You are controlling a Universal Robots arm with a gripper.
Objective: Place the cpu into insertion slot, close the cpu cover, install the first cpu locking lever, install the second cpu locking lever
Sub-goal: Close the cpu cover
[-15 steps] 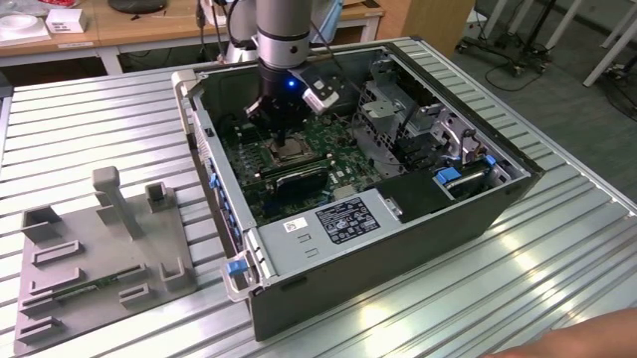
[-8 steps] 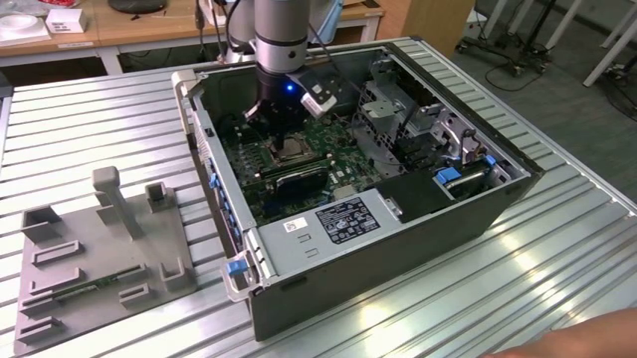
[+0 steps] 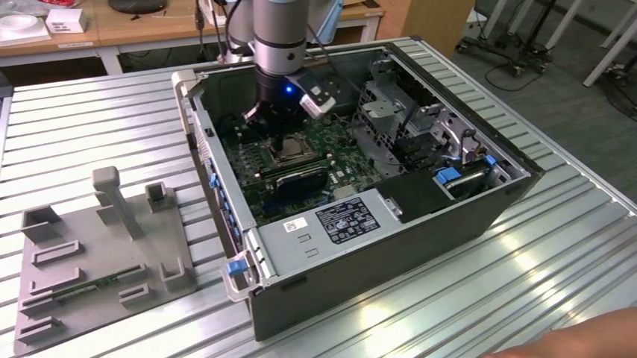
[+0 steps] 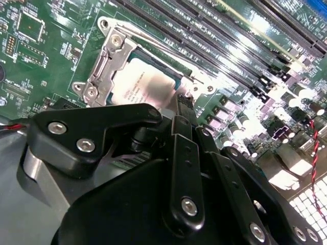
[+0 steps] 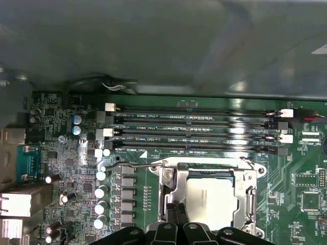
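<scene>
The cpu (image 5: 209, 196) (image 4: 145, 87), a flat square chip with a silver-grey top, lies in the insertion slot (image 3: 291, 149) on the green motherboard. The cpu cover (image 5: 169, 186) (image 4: 108, 61), a steel frame, lies flat around the chip, whose top shows through its window. A thin wire locking lever (image 5: 133, 166) runs along the socket's side that faces the memory slots. My gripper (image 3: 277, 133) (image 4: 181, 102) (image 5: 179, 218) hangs just above the socket's edge. Its fingers are pressed together and hold nothing.
The board sits deep inside an open computer case (image 3: 214, 171) with tall walls. Long black memory slots (image 5: 194, 130) and capacitors (image 5: 100, 191) border the socket. A grey fixture (image 3: 100, 253) lies at the exterior view's left. A hand (image 3: 597, 335) shows at the lower right corner.
</scene>
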